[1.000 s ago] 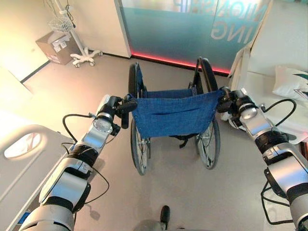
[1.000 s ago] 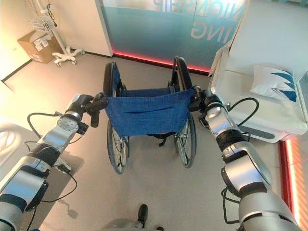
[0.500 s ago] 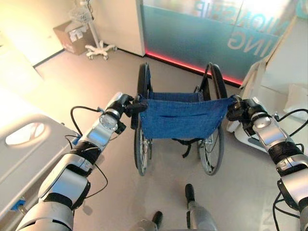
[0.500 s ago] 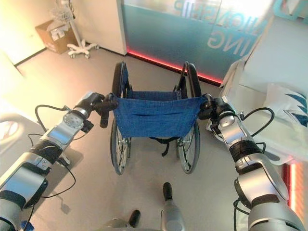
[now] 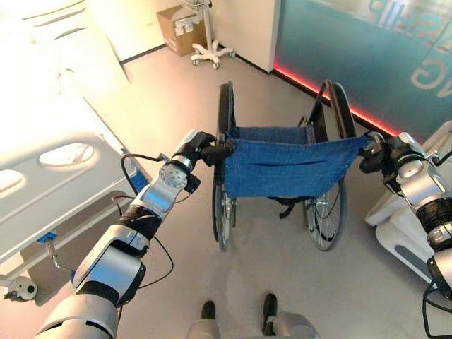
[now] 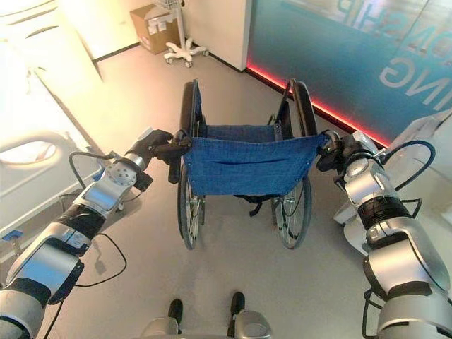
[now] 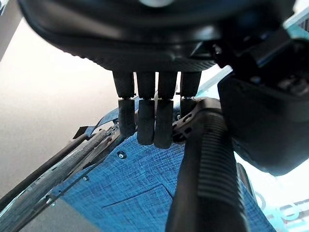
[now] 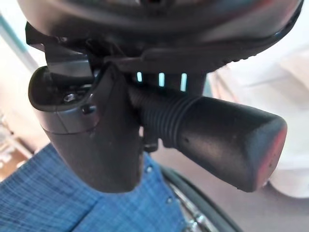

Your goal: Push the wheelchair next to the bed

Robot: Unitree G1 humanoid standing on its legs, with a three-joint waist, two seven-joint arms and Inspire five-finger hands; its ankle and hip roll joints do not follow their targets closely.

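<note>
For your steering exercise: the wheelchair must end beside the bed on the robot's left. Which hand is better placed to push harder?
Probably the right hand: shut on the far-side black ribbed push handle of the blue-backed wheelchair, it would swing toward the white bed.

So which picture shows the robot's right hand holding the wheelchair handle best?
The right wrist view: the right hand curls around the ribbed push handle up close. Both eye views show that hand small and far off, at the blue backrest's corner.

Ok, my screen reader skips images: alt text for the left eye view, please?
Both dark robot hands, left hand and right hand, grip the push handles of a blue-fabric folding wheelchair; a white hospital bed stands to its left.
</note>
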